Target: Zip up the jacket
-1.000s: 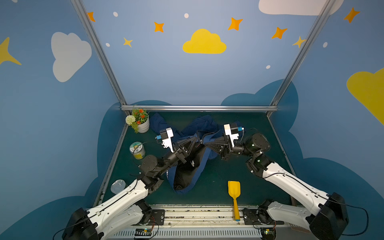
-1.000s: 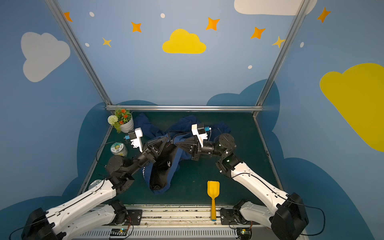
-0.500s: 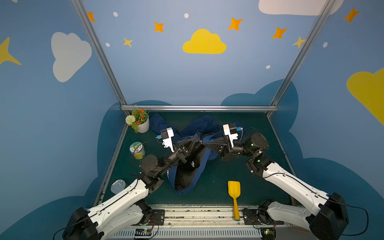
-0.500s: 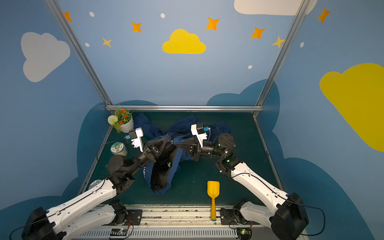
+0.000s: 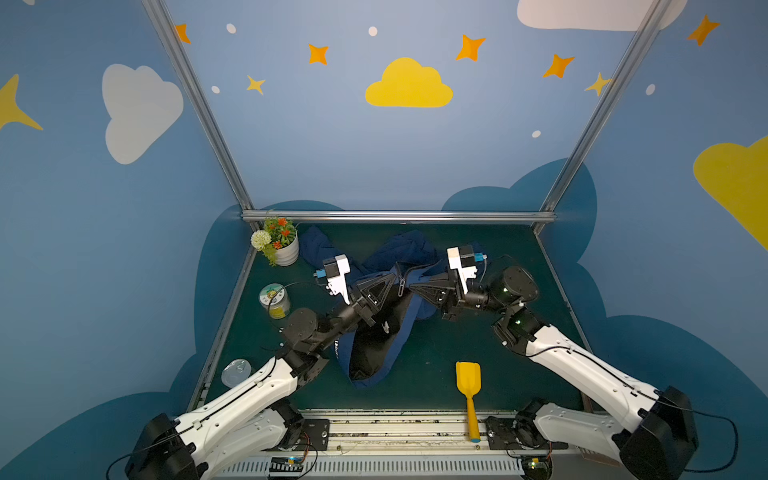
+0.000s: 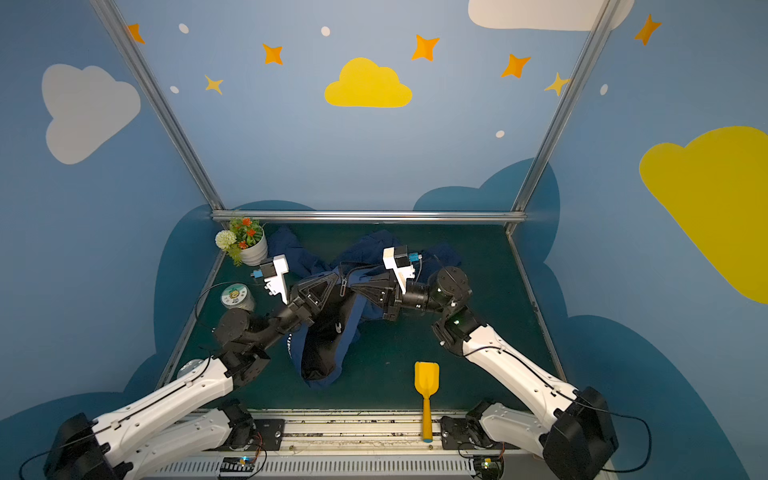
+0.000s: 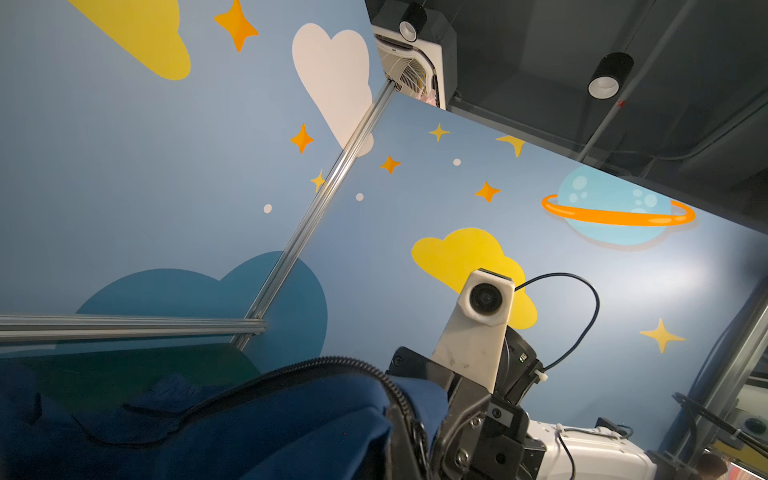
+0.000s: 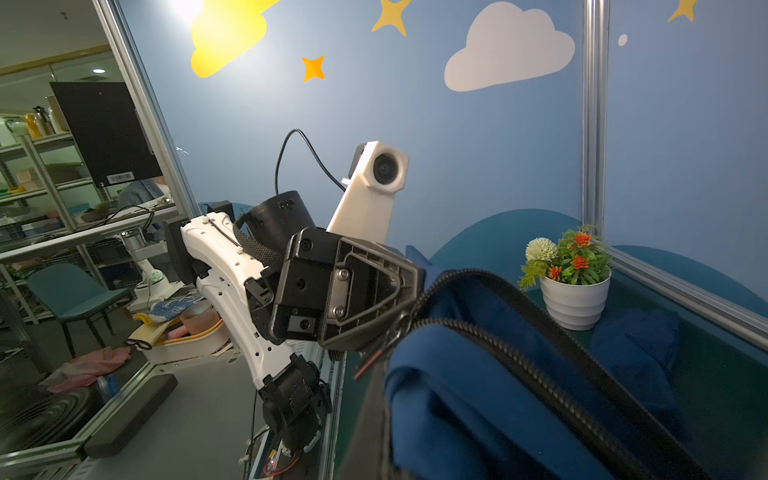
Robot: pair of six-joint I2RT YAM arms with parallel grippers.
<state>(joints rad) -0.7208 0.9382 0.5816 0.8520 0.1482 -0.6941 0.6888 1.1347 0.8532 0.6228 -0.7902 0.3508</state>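
Navy cloth of the jacket (image 5: pixel 376 340) lies crumpled mid-frame on the green tabletop (image 5: pixel 478 332) in both top views, black lining up. At frame centre the left tool (image 5: pixel 395 279) and right tool (image 5: pixel 412 286) meet, each pinched tight on a front edge and raising it, probably to bring the zip ends together. A flower pot (image 5: pixel 286 253) stands upper left, a yellow scoop (image 5: pixel 468 380) lower right, and blue star-painted walls (image 5: pixel 374 166) surround them.

The left wrist view shows the right tool clamping cloth beside the zip teeth (image 7: pixel 332 361).

The right wrist view shows the left tool closed by the zip pull (image 8: pixel 395 332); shelves (image 8: pixel 37 187) and a chair (image 8: pixel 75 291) stand beyond.
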